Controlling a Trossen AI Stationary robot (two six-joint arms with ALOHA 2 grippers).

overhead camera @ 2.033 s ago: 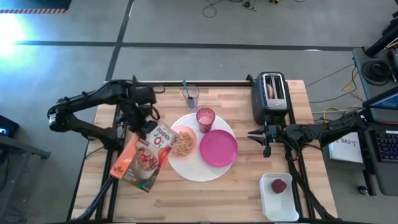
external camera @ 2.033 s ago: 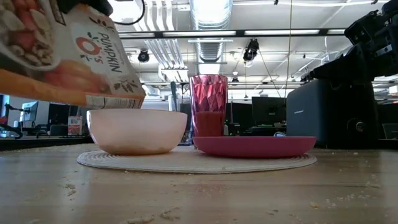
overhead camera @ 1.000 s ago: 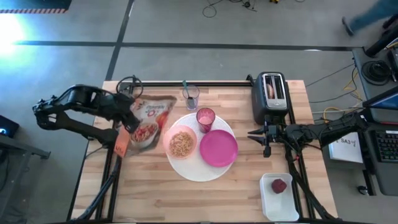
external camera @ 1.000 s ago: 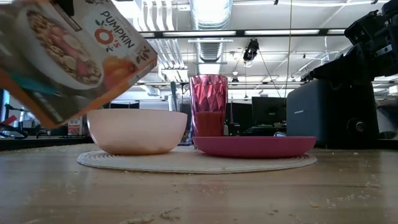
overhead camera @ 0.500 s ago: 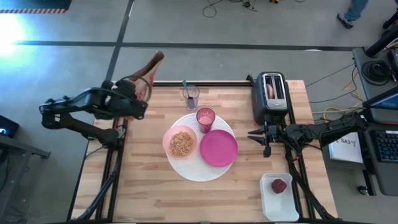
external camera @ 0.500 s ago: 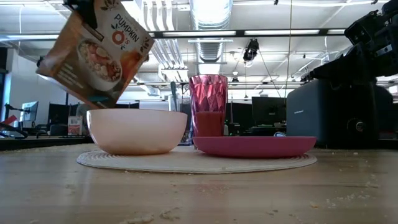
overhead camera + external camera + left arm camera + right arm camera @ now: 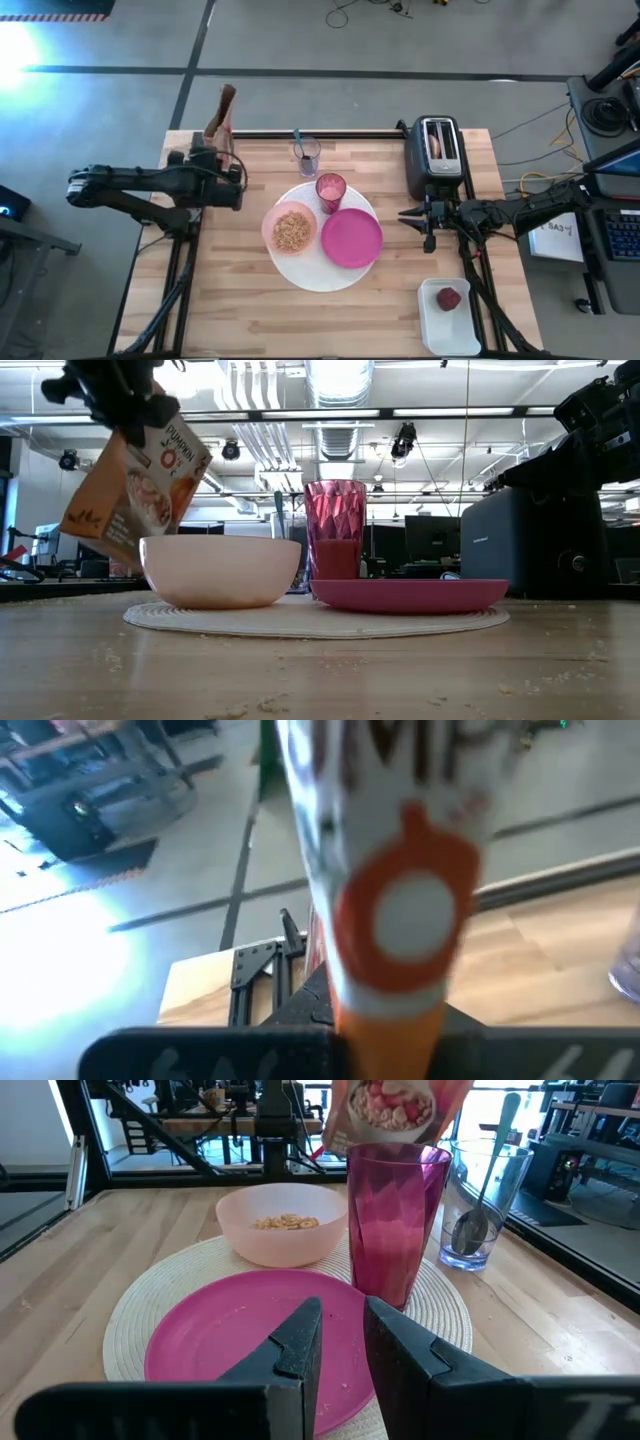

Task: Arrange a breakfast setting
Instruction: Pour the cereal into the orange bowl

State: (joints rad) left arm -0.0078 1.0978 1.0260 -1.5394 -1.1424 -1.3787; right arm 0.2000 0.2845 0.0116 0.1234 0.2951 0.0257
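Gripping the cereal bag (image 7: 221, 112) upright at the table's far left, left gripper (image 7: 214, 172) clamped on it, peach bowl (image 7: 291, 229) with cereal, pink cup (image 7: 330, 191) and magenta plate (image 7: 351, 239) sat on the white placemat (image 7: 305, 278) mid-table, right gripper (image 7: 406, 217) waited narrowly parted, empty, right of the plate.

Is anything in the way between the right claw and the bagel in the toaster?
Nothing visible blocks it. The right claw hangs over bare table just in front of the black toaster, and the bagel sticks up in the toaster's open top slot.
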